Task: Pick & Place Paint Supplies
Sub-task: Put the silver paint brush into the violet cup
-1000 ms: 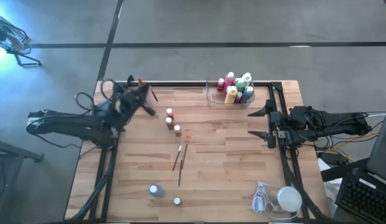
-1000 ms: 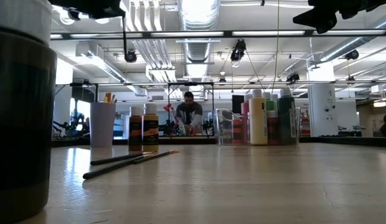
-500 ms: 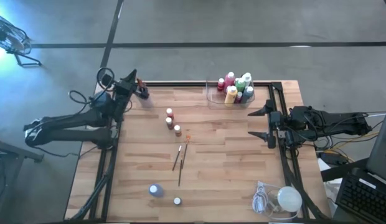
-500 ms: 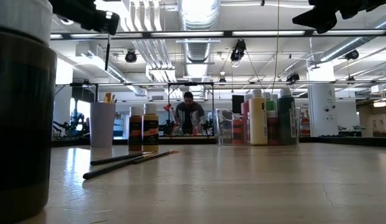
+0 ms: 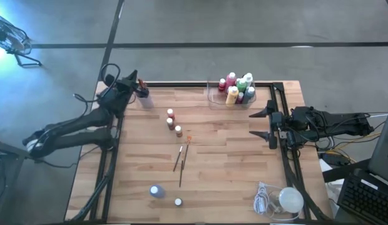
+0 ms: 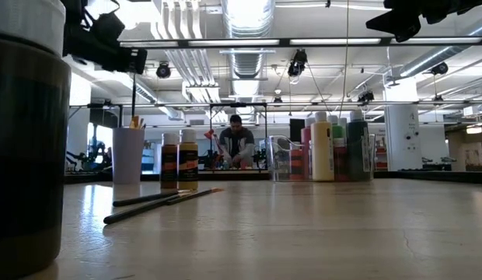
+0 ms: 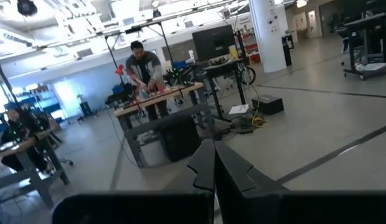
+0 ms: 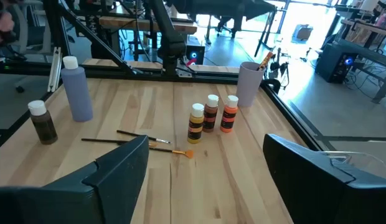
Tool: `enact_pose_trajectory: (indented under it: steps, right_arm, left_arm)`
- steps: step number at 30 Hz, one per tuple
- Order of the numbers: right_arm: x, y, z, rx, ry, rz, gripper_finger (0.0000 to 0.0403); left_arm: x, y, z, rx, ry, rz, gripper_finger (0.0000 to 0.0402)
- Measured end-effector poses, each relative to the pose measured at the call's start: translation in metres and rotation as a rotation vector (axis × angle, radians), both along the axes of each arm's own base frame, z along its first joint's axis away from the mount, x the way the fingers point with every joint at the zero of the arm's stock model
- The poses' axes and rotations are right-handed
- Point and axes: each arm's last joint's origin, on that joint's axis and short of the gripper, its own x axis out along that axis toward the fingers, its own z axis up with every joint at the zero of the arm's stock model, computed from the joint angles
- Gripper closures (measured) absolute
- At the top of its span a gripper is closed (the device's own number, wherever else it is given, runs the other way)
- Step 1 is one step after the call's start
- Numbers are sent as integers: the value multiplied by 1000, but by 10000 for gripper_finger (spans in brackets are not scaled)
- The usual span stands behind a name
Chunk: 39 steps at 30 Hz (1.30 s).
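Observation:
My left gripper [image 5: 136, 84] is at the table's far left corner, shut, above the purple cup [image 5: 144, 96], which holds an orange-tipped brush. A thin dark paintbrush [image 6: 133, 85] hangs below that gripper. Three small bottles [image 5: 171, 122] stand left of the table's middle. Near them two paintbrushes [image 5: 181, 159] lie flat. A pale blue bottle [image 5: 156, 191] and a small brown one [image 5: 178, 202] are near the front edge. My right gripper [image 5: 269, 125] waits open at the right edge, touching nothing. My left gripper pinches the paintbrush's upper end [image 6: 133, 64] between its two shut fingers, which reach out about level. The brush hangs upright below the fingers, clear of the table, with its lower end just above the cup's mouth [image 6: 129, 129].
A clear tray [image 5: 214, 95] with several bottles stands at the far edge, right of centre. A white round lump with a coiled cord [image 5: 286, 200] lies at the near right corner. Black frame rails run along the table's sides. A person works at a bench far behind.
My left gripper, still shut, has swung from over the table near the three bottles toward the far left corner. It has sunk a little and now stands over the purple cup. The brush has gone with it and hangs lower.

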Motion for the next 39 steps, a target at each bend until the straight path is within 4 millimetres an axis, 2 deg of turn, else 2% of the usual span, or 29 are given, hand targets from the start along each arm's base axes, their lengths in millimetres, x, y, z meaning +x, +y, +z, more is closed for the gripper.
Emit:
enact_pose_trajectory:
  steps: [7,19,33,39]
  right_arm:
    - [0,0,0,0,0,0,113]
    - [0,0,0,0,-1,0,144]
    - [0,0,0,0,-1,0,176]
    - [0,0,0,0,-1,0,178]
  left_arm:
    - [-1,4,-27,-48,22,9,401]
    - [-4,11,-61,-51,-2,21,401]
    - [7,19,-91,-156,71,7,401]
    - [9,21,-98,-193,81,8,401]
